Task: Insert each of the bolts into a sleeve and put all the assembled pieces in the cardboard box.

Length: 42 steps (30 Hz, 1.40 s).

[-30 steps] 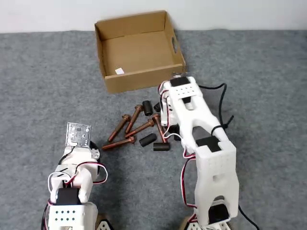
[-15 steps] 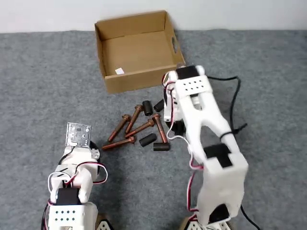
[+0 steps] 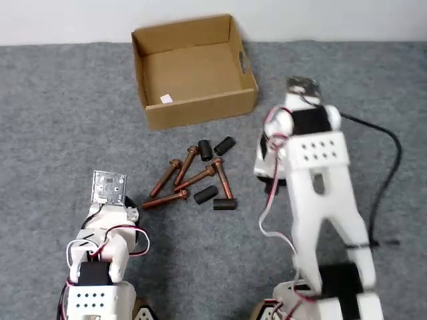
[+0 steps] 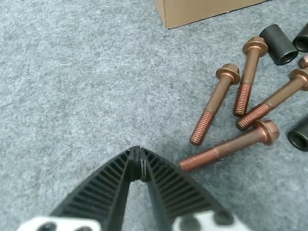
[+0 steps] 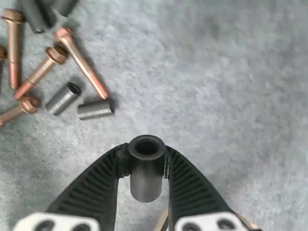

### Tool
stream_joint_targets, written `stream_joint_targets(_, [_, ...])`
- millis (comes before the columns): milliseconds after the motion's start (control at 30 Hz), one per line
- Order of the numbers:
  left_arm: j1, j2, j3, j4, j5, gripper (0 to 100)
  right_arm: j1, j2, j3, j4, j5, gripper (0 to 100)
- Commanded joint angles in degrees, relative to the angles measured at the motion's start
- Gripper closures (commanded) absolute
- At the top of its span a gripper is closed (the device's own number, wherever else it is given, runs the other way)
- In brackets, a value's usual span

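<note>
Over the grey carpet [image 5: 231, 72], right hand [image 5: 145, 156] pinching a black sleeve [image 5: 144, 182], left hand [image 4: 138, 153] pressed together

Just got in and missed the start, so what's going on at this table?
The right gripper holds one black sleeve between its fingers, off to one side of the bolts. The left gripper is shut on nothing, near them too. All five bolts and four more sleeves lie loose on the grey carpet, none assembled, and the cardboard box holds no pieces yet.
</note>
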Motion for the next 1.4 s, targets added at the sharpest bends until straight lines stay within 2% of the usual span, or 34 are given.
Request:
stream_joint_targets(0, [0.5, -0.4, -0.3, 0.5, -0.4, 99, 1.8, -10.9, 6.9, 2.4, -0.4, 99.0])
stream_joint_targets(167, [0.5, -0.2, -0.3, 0.6, -0.4, 99, 4.9, -24.5, 18.9, 2.4, -0.4, 99.0])
stream_joint_targets(400, [2.5, -0.6, -1.6, 4.7, -0.4, 99, 9.8, -39.5, 31.1, -0.1, -0.5, 99.1])
stream_joint_targets(500, [0.7, -0.1, -7.6, 8.8, -0.4, 99, 11.6, -44.4, 34.0, -1.9, -0.5, 99.1])
stream_joint_targets(667, [1.8, 2.8, -19.6, 18.8, -0.4, 99, 14.4, -51.1, 41.0, -5.3, -0.5, 99.1])
stream_joint_targets(967, [7.1, 36.8, -47.2, 28.5, -0.8, 99, 15.0, -63.3, 53.6, -12.2, -0.3, 99.1])
stream_joint_targets(1033, [8.4, 43.6, -53.0, 30.5, -3.0, 99, 15.0, -67.2, 55.8, -12.8, -0.2, 99.1])
stream_joint_targets(1133, [9.8, 52.3, -60.1, 30.8, -7.6, 99, 15.0, -72.2, 57.4, -13.8, -0.2, 99.1])
stream_joint_targets(1267, [11.0, 62.1, -66.8, 30.9, -8.2, 99, 15.2, -76.2, 58.5, -14.5, -0.2, 99.1])
stream_joint_targets(1367, [12.0, 69.5, -71.2, 30.8, -12.5, 99, 15.1, -77.9, 59.0, -14.7, -0.2, 99.1])
